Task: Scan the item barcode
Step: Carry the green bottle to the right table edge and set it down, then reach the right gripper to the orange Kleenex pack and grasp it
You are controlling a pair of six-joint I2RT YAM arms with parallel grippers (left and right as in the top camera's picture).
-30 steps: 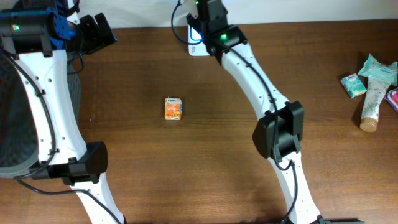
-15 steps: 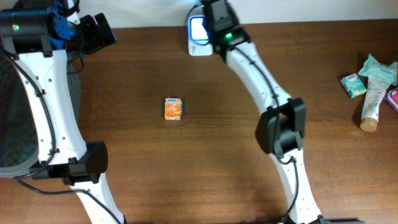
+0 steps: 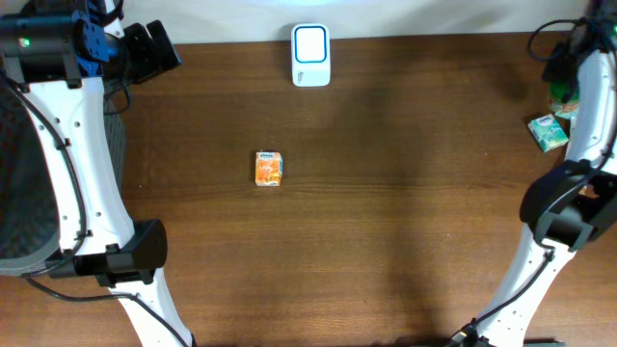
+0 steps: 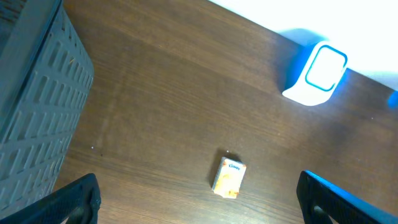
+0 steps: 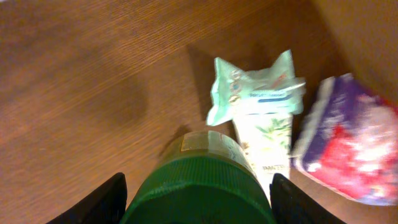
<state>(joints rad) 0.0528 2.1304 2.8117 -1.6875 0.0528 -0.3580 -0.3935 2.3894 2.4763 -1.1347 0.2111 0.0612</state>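
overhead view: the white scanner stands at the far edge of the brown bench, its blue-rimmed window facing up. a small orange box lies alone near the middle of the bench, well apart from the scanner and from both arms. the left gripper hangs over the far left corner, beside a grey slatted basket. in the left wrist view its jaws stand wide apart with nothing between them. the right arm reaches to the far right edge, over a cluster of packaged goods. in the right wrist view the right gripper has a round green container, tan label at its far end, sitting between its fingers. the container fills the gap from one finger to the other, so the jaws appear clamped on it. just beyond it on the bench lie a cream tube printed with leaves, with a pale teal flared end, and a purple and red pack just beside the tube. the container is well apart from the scanner, off at the right end of the bench.
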